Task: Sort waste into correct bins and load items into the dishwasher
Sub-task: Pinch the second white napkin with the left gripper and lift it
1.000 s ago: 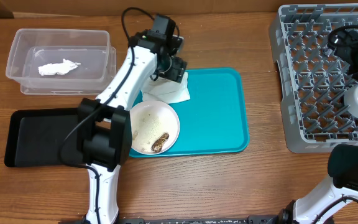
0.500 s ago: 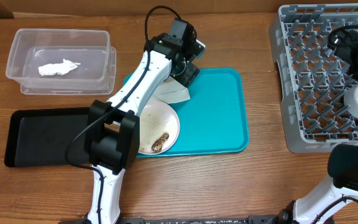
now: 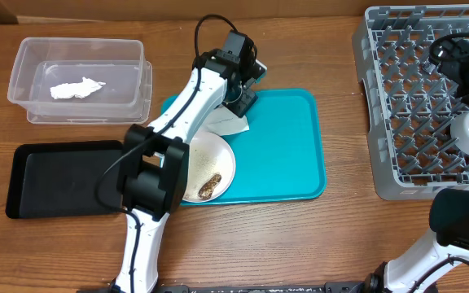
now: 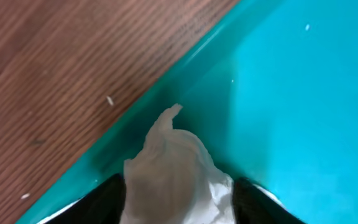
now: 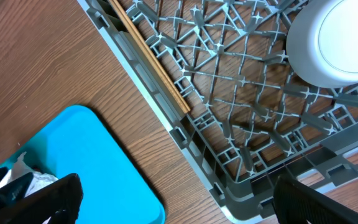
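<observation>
A crumpled white napkin [image 3: 228, 124] [image 4: 176, 168] lies in the back left corner of the teal serving tray [image 3: 291, 146]. My left gripper [image 3: 241, 96] [image 4: 179, 205] is down over it, open, with one black finger on each side of the paper. The clear tub [image 3: 23, 61] at the back left holds another napkin [image 3: 77, 88]. A white dish [image 3: 210, 155] on the tray's front left carries a brown food lump [image 3: 211, 185] and rice. My right gripper [image 5: 179, 211] stands wide open and empty by the grey dish rack [image 3: 405, 106]. The rack holds a white dish [image 5: 337, 43] and chopsticks [image 5: 151, 62].
The shallow black tray [image 3: 55, 179] lies at the front left, beside the teal tray. A few rice grains [image 4: 109, 99] are scattered on the wooden table just outside the teal tray's rim. The right arm [image 3: 462, 65] hangs over the rack's right side.
My left gripper has swung right and settled over the napkin at the tray's back corner, and its jaws have narrowed round the paper. The right arm has stayed still.
</observation>
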`<state>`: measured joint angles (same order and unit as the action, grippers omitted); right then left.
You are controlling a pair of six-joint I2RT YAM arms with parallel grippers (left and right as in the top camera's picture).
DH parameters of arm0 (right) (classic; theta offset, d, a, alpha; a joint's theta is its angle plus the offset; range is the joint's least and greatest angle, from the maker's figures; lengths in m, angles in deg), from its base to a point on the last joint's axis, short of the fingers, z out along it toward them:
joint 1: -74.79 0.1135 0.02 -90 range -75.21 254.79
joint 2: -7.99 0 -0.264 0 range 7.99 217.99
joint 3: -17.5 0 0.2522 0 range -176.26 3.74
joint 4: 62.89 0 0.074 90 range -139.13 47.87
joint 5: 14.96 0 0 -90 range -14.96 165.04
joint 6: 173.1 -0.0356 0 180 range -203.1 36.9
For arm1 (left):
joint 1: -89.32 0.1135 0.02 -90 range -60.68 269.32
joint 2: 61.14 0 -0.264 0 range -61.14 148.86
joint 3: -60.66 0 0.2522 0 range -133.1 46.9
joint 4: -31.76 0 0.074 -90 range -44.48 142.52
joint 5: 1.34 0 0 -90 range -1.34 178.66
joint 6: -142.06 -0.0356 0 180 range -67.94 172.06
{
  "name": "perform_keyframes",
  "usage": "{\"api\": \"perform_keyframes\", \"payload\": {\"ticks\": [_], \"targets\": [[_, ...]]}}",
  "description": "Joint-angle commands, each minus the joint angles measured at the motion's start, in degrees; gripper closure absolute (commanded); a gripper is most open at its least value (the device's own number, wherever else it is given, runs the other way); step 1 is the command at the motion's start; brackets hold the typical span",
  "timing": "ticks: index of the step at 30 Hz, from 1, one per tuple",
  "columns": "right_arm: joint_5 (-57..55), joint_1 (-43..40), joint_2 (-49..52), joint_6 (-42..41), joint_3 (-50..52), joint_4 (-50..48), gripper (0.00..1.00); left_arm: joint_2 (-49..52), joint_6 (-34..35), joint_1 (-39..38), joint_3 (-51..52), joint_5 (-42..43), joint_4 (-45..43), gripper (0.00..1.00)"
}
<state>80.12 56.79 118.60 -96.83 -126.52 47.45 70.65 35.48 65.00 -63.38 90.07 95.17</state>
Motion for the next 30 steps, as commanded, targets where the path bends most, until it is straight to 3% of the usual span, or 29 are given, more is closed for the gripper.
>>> {"api": "perform_keyframes", "payload": {"ticks": [1, 3, 5, 10, 13, 17, 30], "targets": [[-0.3, -0.1, -1.7, -0.5, 0.1, -0.2, 0.0, 1.0, -1.2, -0.5, -0.4, -0.6, -0.5, 0.46], [-0.3, -0.1, -1.7, -0.5, 0.1, -0.2, 0.0, 1.0, -1.2, -0.5, -0.5, -1.2, -0.5, 0.46], [-0.3, -0.1, -1.7, -0.4, 0.1, -0.2, 0.0, 1.0, -1.2, -0.5, -0.5, -3.1, -0.5, 0.54], [-0.3, -0.1, -1.7, -0.5, 0.1, -0.2, 0.0, 1.0, -1.2, -0.5, -0.5, -4.6, -0.5, 0.8], [-0.3, -0.1, -1.7, -0.4, 0.1, -0.3, 0.0, 1.0, -0.7, -0.5, -0.5, -4.6, -0.7, 0.91], [-0.3, -0.1, -1.7, -0.4, 0.1, -0.2, 0.0, 0.3, 2.1, -0.5, -0.6, -4.4, -0.9, 0.96], [-0.3, -0.1, -1.7, -0.4, 0.1, -0.2, 0.0, -8.8, 9.2, -0.6, -1.3, -4.4, 1.5, 0.96]]}}
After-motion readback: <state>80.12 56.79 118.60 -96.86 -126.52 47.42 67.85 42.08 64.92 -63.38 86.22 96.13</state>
